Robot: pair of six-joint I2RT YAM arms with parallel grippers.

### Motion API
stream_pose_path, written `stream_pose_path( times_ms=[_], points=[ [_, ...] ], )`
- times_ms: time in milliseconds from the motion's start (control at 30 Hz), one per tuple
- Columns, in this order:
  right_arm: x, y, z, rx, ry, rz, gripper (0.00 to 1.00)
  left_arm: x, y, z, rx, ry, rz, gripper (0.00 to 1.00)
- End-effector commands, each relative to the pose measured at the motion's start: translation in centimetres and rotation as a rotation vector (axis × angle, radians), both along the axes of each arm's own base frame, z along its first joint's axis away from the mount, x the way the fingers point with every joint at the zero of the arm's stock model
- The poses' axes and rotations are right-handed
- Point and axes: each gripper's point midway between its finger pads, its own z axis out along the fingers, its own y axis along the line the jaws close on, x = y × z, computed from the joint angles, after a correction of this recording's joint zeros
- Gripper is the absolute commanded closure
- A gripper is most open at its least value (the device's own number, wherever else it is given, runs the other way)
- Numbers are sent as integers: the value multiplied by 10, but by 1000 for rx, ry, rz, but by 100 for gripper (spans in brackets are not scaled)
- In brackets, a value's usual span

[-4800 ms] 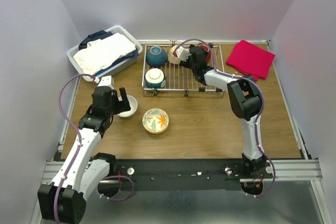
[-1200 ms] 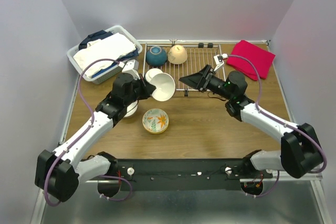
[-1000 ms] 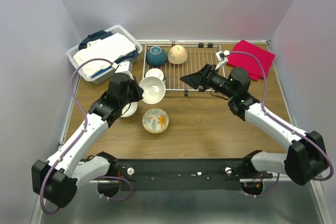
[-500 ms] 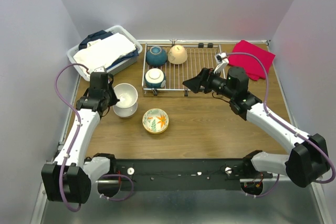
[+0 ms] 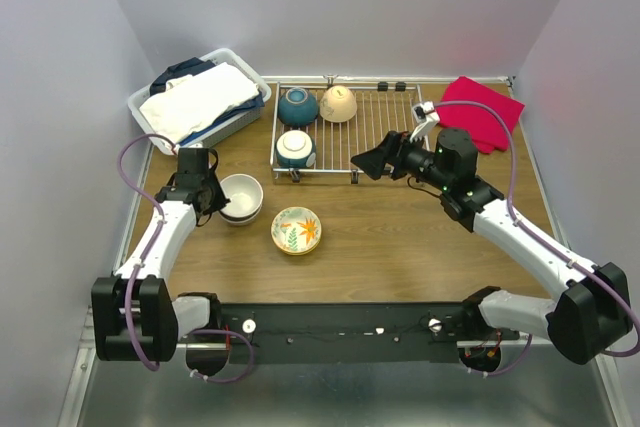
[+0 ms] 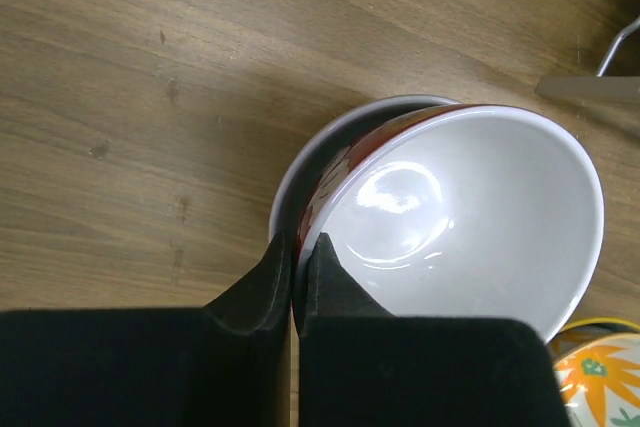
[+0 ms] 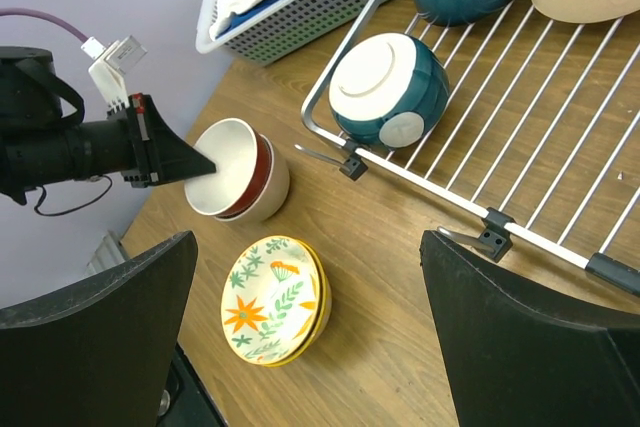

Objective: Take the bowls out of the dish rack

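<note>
Currently gripped: the dark red bowl, white inside, has its rim pinched between the fingers of the left gripper, which are drawn narrow onto it.
Nesting: the dark red bowl sits tilted inside a white bowl on the table, left of the dish rack.
Right gripper: fingers spread wide, holding nothing, hanging by the rack's near edge.
Dish rack: at the far middle of the table, with 3 bowls on its left part and bare wire on the right.
Far row: a teal bowl and a cream bowl stand side by side, both dome up.
Near left corner: a teal-and-cream bowl lies just inside the rim.
Off the rack: a floral bowl stands upright on the table, near the nested pair; in the right wrist view it seems to rest in a second, yellow-rimmed bowl.
Far left: a white basket of laundry.
Far right: a red cloth.
</note>
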Motion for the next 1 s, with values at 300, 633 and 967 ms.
stream_pose_path(
  times_ms=[300, 633, 967],
  points=[
    [8, -4, -10, -102, -34, 7, 0, 7, -7, 22, -45, -121, -17, 35],
    [44, -4, -20, -253, -62, -20, 0, -5, -5, 52, -13, -211, -50, 17],
    [93, 4, -36, -450, -95, 1, 0, -20, -16, 57, -34, -278, -132, 12]
  ],
)
